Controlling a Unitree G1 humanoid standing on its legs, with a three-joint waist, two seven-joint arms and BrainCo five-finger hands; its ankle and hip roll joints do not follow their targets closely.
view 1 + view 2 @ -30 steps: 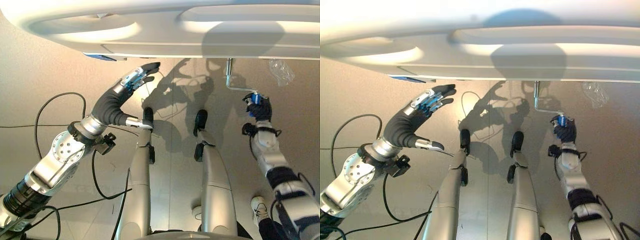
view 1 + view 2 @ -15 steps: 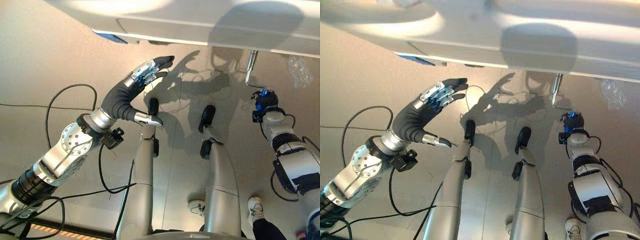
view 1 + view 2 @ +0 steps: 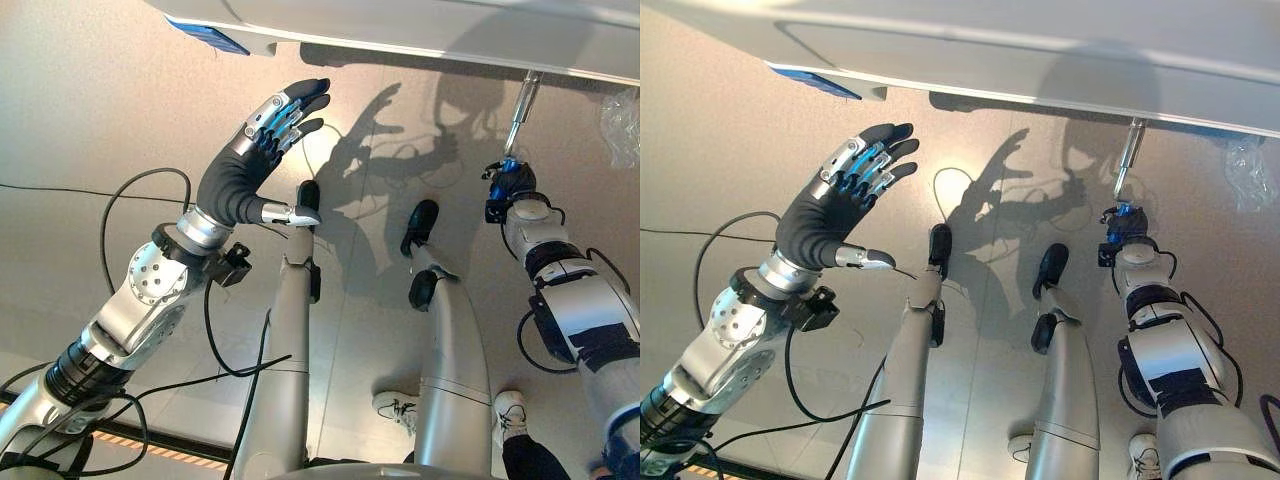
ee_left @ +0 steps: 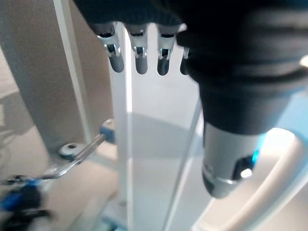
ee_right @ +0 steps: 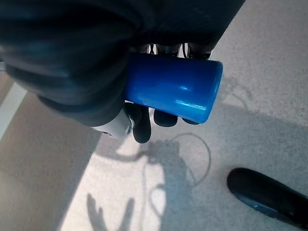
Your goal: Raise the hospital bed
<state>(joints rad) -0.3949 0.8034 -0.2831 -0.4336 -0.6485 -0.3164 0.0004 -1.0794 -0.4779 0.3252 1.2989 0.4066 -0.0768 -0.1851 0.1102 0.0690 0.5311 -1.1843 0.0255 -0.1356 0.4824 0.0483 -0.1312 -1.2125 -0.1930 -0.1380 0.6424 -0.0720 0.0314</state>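
Right hand is curled round the blue cylindrical grip of the bent silver metal crank hanging under the white hospital bed frame, while the left hand hovers spread and empty, so cranking seems under way, its remainder unclear.

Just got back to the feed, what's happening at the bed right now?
The right hand is curled round the blue handle of the metal crank that hangs under the hospital bed. The left hand hovers open over the floor, holding nothing.
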